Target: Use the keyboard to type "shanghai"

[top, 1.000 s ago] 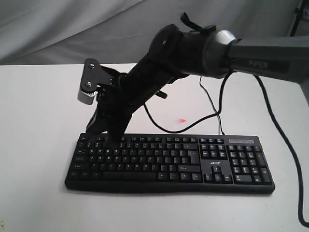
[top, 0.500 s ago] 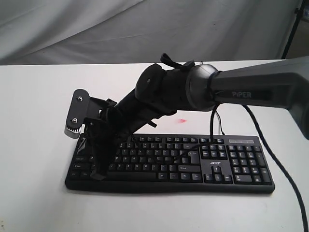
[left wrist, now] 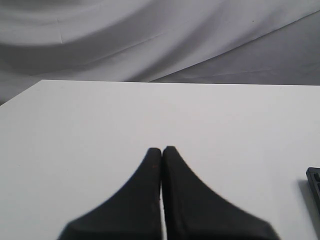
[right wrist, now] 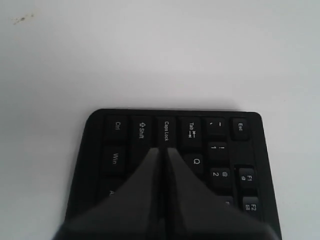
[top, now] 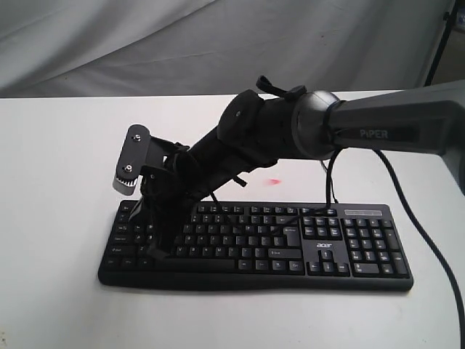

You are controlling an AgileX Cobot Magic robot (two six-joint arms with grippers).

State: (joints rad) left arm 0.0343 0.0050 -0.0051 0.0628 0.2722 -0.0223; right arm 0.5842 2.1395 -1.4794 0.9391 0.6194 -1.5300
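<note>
1. The white desk (top: pixel 58 160) fills most of the exterior view, and its far edge runs below a grey cloth (top: pixel 109 43).
2. The keyboard (top: pixel 290 243) is black with white legends. It lies flat along the near edge of the desk, with its long side parallel to that edge and its number pad toward the right edge.
3. The right arm (top: pixel 392 127) is dark and marked "PIPER". It comes in from the desk's right edge and slopes down across the keyboard toward its left end.
4. The right tool (top: pixel 156 251) is closed and grips nothing. Its tips (right wrist: pixel 161 149) point down at the row beginning with the Caps Lock key (right wrist: pixel 166 131), just beside that key. I cannot tell whether a key is pressed.
5. The left tool (left wrist: pixel 161 149) is also closed and empty, over bare desk, with only a corner of the keyboard in sight.
6. A thin black cable (top: pixel 328 185) rises from the keyboard's back edge.
7. A small red mark (top: pixel 273 181) lies on the desk behind the keyboard.
</note>
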